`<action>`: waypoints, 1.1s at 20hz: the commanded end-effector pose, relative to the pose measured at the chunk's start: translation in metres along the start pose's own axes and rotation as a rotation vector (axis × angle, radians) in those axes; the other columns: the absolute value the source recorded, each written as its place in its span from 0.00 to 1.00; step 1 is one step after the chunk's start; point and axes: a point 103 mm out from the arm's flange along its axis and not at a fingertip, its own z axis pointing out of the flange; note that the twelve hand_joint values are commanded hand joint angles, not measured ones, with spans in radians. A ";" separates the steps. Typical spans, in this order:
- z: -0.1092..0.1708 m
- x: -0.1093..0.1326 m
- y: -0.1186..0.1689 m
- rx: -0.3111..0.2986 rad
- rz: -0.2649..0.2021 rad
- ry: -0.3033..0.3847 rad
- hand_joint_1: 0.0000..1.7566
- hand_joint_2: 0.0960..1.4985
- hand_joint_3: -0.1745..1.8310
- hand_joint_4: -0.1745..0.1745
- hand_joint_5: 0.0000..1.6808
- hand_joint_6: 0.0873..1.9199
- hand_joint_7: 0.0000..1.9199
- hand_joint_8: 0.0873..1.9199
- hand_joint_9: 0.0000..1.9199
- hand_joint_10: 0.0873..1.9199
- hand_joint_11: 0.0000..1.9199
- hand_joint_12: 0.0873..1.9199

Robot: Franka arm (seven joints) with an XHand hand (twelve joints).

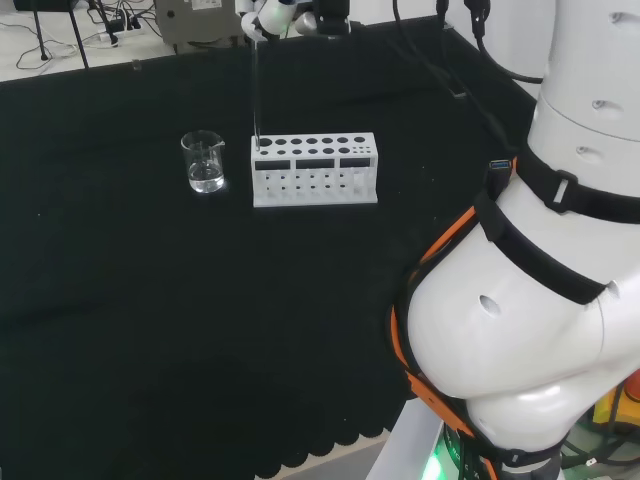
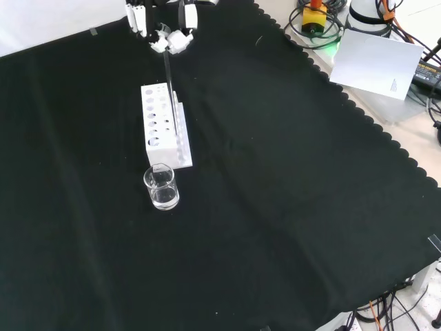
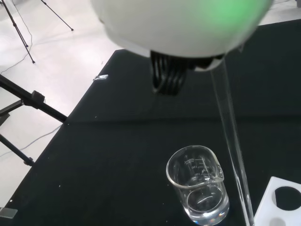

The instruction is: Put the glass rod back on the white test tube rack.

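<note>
- In the head view, a small glass beaker (image 1: 204, 162) holding a little clear liquid is seen at the left, standing on the black cloth of the desk (image 1: 120, 300), just beside the left end of the rack and apart from it.
- Next to the right, the glass rod (image 1: 256, 95) is held almost upright, its long axis close to vertical. Its upper end is pinched by the hand (image 1: 272, 14) at the top edge of the view, and its lower end is seen at the leftmost hole of the back row of the white test tube rack (image 1: 314, 169).
- Whether the tip is already inside that hole or just above it cannot be told from the head view. In the front view the rod (image 2: 168, 76) appears to pass down in front of the rack (image 2: 164, 125), with its tip toward the near end.
- The fingers are curled around the rod's top, so the rod hangs straight below the hand.
- The coming move is judged to turn on this alignment: the rod must stay vertical over the hole while it is lowered and then let go.
- At the far right, the arm's own white links (image 1: 540, 300) are seen.
</note>
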 end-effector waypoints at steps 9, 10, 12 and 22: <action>0.007 -0.009 0.009 0.010 0.032 -0.009 0.76 0.22 0.64 0.00 0.73 0.40 0.73 0.43 0.92 0.31 0.72 0.50; 0.007 -0.010 0.010 0.010 0.038 -0.009 0.76 0.22 0.64 0.00 0.73 0.40 0.73 0.43 0.92 0.31 0.72 0.50; 0.007 -0.011 0.010 0.006 0.046 -0.005 0.76 0.22 0.64 0.00 0.73 0.40 0.73 0.43 0.92 0.31 0.72 0.50; 0.011 -0.053 0.004 0.006 0.084 0.013 0.76 0.22 0.64 0.00 0.73 0.40 0.73 0.43 0.92 0.31 0.72 0.50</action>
